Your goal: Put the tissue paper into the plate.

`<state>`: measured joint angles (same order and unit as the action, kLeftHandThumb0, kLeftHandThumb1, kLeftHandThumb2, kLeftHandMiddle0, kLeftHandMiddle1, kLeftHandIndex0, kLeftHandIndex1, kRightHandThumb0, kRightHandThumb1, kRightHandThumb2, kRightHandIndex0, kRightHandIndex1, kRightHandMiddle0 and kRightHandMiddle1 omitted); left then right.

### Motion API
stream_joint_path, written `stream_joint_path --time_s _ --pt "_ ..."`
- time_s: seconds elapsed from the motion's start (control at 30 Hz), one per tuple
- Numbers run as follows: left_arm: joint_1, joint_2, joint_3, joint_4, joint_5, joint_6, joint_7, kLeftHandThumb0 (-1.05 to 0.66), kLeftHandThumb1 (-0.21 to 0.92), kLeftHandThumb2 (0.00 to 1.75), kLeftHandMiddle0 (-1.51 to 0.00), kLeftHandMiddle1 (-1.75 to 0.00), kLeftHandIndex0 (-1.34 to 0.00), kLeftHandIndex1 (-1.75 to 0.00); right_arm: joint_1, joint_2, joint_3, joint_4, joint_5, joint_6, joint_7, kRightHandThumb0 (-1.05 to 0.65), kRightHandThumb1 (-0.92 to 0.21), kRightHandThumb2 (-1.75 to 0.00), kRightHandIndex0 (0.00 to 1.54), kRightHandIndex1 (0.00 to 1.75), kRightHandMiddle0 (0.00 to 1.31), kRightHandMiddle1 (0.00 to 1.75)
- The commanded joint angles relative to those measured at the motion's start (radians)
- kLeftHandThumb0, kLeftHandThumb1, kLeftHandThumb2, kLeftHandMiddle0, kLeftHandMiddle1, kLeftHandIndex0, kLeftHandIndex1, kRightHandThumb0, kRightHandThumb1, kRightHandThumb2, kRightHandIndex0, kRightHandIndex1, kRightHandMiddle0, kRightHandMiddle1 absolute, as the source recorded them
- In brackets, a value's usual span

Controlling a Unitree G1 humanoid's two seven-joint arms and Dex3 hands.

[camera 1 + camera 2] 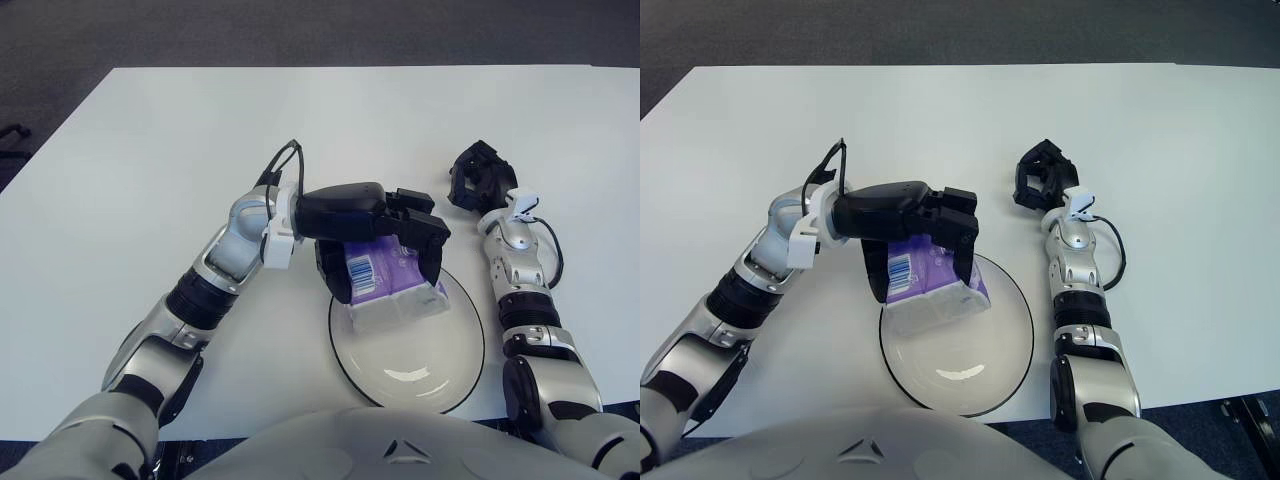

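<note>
A purple and white tissue pack (388, 285) with a barcode lies at the far left part of the white, dark-rimmed plate (450, 370). My left hand (375, 240) reaches over it from the left, its black fingers (425, 235) curled around the pack's top and sides. The pack's lower edge touches the plate's inside. My right hand (480, 178) shows beyond the plate's right rim, over the white table, away from the pack.
The white table (150, 150) spreads wide to the left and back. Its front edge runs just below the plate. Dark carpet (300, 30) lies beyond the far edge.
</note>
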<state>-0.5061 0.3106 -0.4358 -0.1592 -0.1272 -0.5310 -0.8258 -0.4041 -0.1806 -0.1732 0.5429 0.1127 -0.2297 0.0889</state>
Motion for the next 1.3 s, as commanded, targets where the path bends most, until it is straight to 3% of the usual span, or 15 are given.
stream_joint_path --time_s 0.0,0.1,0.2,0.33,0.57,0.7,0.9,1.27 --pt "0.020 -0.002 0.000 -0.026 -0.031 0.018 -0.009 -0.01 0.14 1.52 -0.63 -1.75 -0.62 -1.75 0.112 0.041 0.001 0.088 0.020 0.040 0.023 -0.45 -0.41 -1.20 1.29 1.75 0.54 1.75" --pt "0.028 0.005 -0.005 -0.041 -0.054 0.059 -0.024 -0.01 0.00 1.62 -0.81 -1.75 -0.74 -1.57 0.111 0.039 0.001 0.090 0.017 0.042 0.029 -0.45 -0.42 -1.20 1.29 1.75 0.54 1.75" --pt "0.033 0.019 -0.005 -0.066 -0.066 0.097 -0.044 -0.01 -0.06 1.69 -0.89 -1.75 -0.77 -1.56 0.113 0.037 0.003 0.083 0.011 0.048 0.026 -0.44 -0.43 -1.18 1.29 1.75 0.53 1.75" --pt "0.027 0.069 -0.008 -0.130 -0.066 0.226 -0.081 0.00 -0.08 1.73 -0.91 -1.75 -0.73 -1.64 0.119 0.035 0.011 0.067 -0.003 0.060 0.013 -0.44 -0.45 -1.15 1.28 1.75 0.51 1.75" --pt "0.033 0.091 -0.004 -0.189 -0.072 0.319 -0.108 0.00 -0.08 1.75 -0.91 -1.75 -0.70 -1.69 0.127 0.034 0.018 0.043 -0.016 0.078 -0.004 -0.43 -0.47 -1.13 1.28 1.75 0.50 1.75" --pt "0.042 0.092 -0.006 -0.204 -0.069 0.344 -0.112 0.00 -0.09 1.72 -0.91 -1.75 -0.77 -1.57 0.132 0.034 0.021 0.030 -0.019 0.088 -0.010 -0.43 -0.47 -1.13 1.28 1.75 0.49 1.75" --pt "0.056 0.086 -0.006 -0.202 -0.061 0.344 -0.114 -0.01 0.01 1.58 -0.84 -1.75 -0.76 -1.47 0.135 0.035 0.023 0.017 -0.020 0.102 -0.018 -0.43 -0.48 -1.12 1.27 1.75 0.49 1.75" --pt "0.060 0.090 -0.010 -0.177 -0.011 0.314 -0.116 0.00 0.13 1.45 -0.74 -1.75 -0.69 -1.48 0.140 0.033 0.027 0.008 -0.018 0.104 -0.014 -0.43 -0.48 -1.11 1.27 1.75 0.48 1.75"
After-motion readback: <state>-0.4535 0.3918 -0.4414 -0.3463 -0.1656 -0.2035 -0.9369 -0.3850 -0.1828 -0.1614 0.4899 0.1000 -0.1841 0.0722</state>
